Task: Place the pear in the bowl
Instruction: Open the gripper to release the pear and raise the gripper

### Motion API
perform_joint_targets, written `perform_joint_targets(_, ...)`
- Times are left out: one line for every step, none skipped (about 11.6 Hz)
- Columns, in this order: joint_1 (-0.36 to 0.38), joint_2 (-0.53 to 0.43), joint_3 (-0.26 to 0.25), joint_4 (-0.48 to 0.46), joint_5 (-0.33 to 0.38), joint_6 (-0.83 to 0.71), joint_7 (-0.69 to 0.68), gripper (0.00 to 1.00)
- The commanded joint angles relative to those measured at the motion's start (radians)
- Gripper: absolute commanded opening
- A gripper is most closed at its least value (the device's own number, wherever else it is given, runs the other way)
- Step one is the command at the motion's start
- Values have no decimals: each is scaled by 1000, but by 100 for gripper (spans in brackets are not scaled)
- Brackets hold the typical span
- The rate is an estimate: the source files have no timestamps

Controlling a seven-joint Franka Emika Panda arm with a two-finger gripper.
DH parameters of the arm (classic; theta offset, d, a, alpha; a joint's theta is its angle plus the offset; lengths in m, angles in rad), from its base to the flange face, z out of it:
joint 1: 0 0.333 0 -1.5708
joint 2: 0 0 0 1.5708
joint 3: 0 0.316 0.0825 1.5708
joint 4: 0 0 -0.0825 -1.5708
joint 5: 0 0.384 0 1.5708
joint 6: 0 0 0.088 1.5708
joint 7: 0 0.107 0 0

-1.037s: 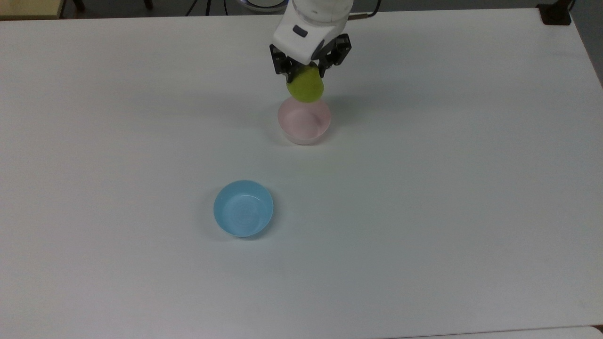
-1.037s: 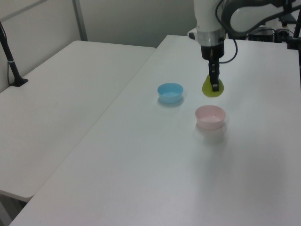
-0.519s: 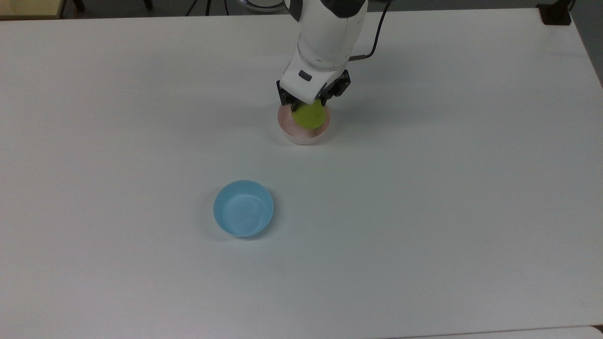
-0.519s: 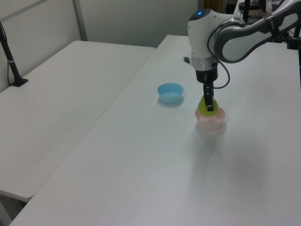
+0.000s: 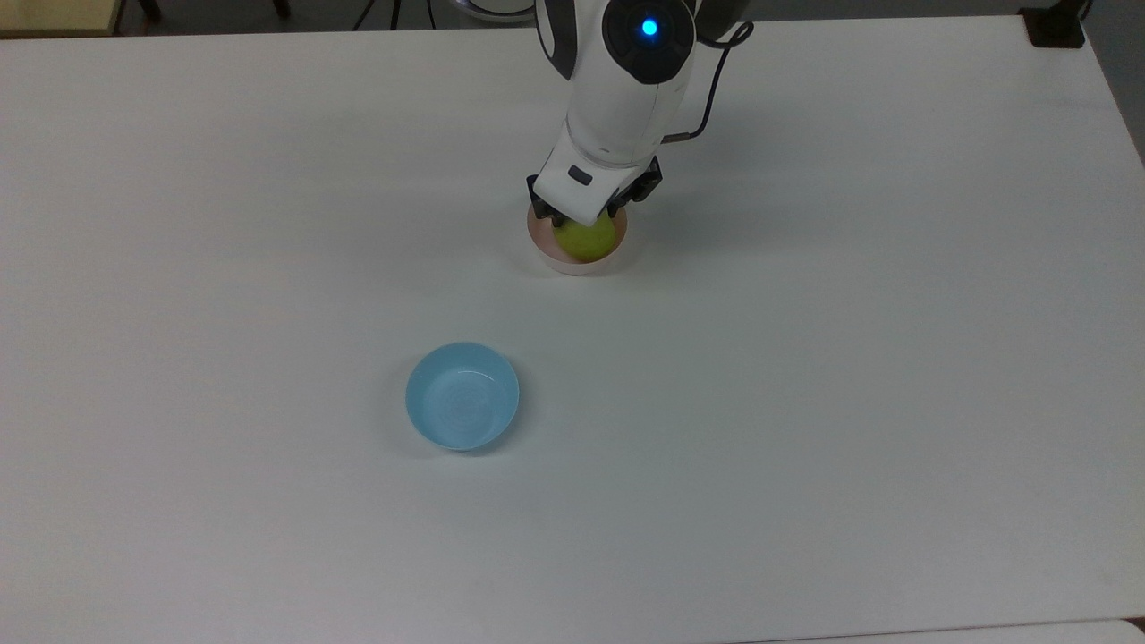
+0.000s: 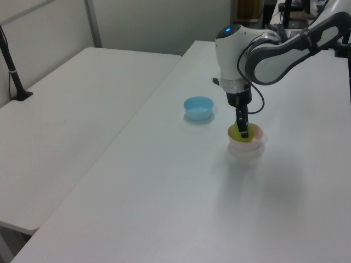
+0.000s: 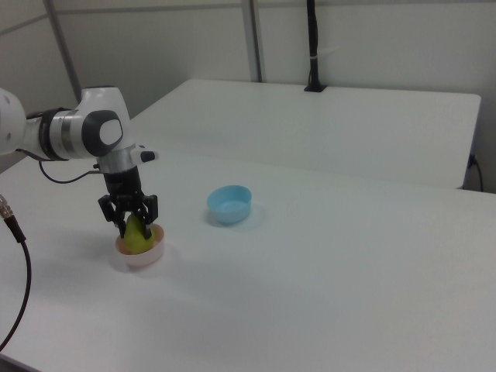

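**Pear lowered into pink bowl; release outstanding**

Progress: The pear [image 5: 586, 240] sits low inside the pink bowl [image 5: 572, 262], its body below the rim in the top view and its narrow end pointing up in the right view. Whether it rests on the bowl's floor cannot be confirmed. Transport is judged essentially complete. What remains is letting go of the fruit and lifting the arm clear.

Gripper: The gripper [image 7: 130, 218] stands directly above the bowl, pointing down, its fingers pinching the pear at the upper part, one on either side. The fingertips reach down to about rim level.

Position: The pink bowl stands on the white counter [image 5: 805, 358] toward the far side in the top view, just below the arm's wrist. A light blue bowl [image 5: 462, 395] lies well apart, nearer and toward the top view's left, with nothing in it.

Risk, as judged: the fruit may tip against the bowl wall on release.
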Motion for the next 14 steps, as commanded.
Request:
perform_joint_targets(6,-9,-10,-16,11,20,15,68)
perform_joint_targets(5,-11,-10,-14,11,12,15,71)
perform_joint_targets(2,-14,-10,-11,11,8,15,87)
perform_joint_targets(1,-23,-10,-11,11,3,15,100)
perform_joint_targets(1,-28,-10,1,11,-24,15,100)
perform_joint_targets(-2,-44,-10,28,9,-60,15,100)
perform_joint_targets(-8,-67,-13,48,9,-89,13,100)
perform_joint_targets(-15,-95,-19,65,9,-107,4,100)
perform_joint_targets(-32,-123,-20,90,9,-132,-2,100)
perform_joint_targets(-55,-150,-20,113,9,-168,-14,100)
perform_joint_targets(-81,-181,-22,128,11,-205,-31,100)
perform_joint_targets(-106,-216,-22,134,11,-230,-36,100)
perform_joint_targets(-121,-253,-25,134,14,-245,-24,100)
perform_joint_targets(-132,-284,-27,134,14,-265,-22,100)
